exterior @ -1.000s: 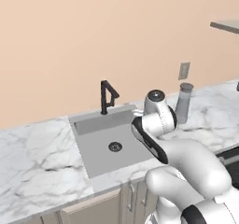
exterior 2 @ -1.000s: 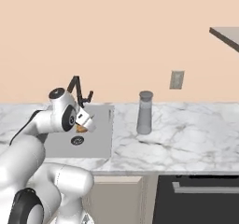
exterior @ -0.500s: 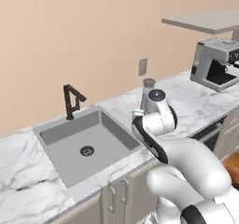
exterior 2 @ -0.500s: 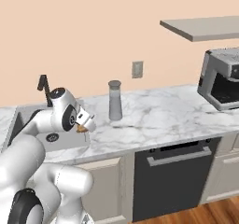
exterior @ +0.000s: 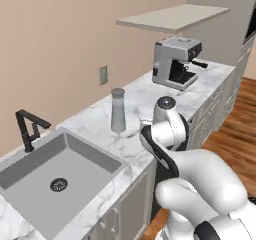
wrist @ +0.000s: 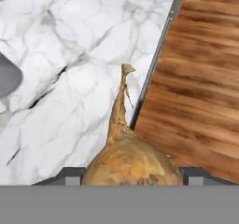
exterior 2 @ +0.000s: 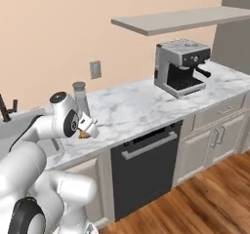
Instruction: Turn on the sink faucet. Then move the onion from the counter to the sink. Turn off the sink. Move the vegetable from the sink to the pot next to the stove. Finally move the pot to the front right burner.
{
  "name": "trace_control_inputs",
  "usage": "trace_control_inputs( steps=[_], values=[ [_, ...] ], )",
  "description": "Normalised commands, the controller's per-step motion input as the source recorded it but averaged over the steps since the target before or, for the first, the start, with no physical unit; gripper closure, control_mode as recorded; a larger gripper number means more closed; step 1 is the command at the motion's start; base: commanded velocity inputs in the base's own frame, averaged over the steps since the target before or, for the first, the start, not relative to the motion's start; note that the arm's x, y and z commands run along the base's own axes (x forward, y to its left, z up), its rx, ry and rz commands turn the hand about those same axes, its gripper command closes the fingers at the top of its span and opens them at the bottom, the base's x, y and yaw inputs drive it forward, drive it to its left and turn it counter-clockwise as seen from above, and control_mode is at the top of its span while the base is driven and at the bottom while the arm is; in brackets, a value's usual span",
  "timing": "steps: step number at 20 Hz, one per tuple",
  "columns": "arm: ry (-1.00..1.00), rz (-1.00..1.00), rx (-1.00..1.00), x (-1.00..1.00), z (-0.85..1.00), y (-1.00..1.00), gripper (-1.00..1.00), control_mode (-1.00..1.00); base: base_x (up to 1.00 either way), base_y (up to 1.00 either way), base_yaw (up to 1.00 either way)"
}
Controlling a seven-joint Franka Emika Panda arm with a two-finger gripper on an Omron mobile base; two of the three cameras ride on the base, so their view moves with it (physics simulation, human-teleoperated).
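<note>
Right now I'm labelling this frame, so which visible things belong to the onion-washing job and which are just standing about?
Belong to the job:
- onion, held in the gripper
- sink faucet
- sink
- counter

Just standing about:
- grey lidded jar
- coffee machine
- dishwasher
- wall outlet
- shelf

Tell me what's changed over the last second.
The base has turned to the right: the sink slid left in both base views, and a coffee machine came into view. The gripper stays shut on the onion. The faucet and jar haven't moved.
</note>
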Motion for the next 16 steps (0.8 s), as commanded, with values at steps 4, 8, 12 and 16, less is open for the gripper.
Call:
trace_control_inputs(
  steps=[4,8,12,16],
  values=[
    [0.0,0.0,0.0,0.0,0.0,0.0,1.0,1.0,-0.03,0.0,-0.52],
    [0.0,0.0,0.0,0.0,0.0,0.0,1.0,1.0,0.0,0.0,-0.51],
    [0.0,0.0,0.0,0.0,0.0,0.0,1.0,1.0,0.0,0.0,-0.49],
    [0.0,0.0,0.0,0.0,0.0,0.0,1.0,1.0,0.0,0.0,-0.5]
  ],
)
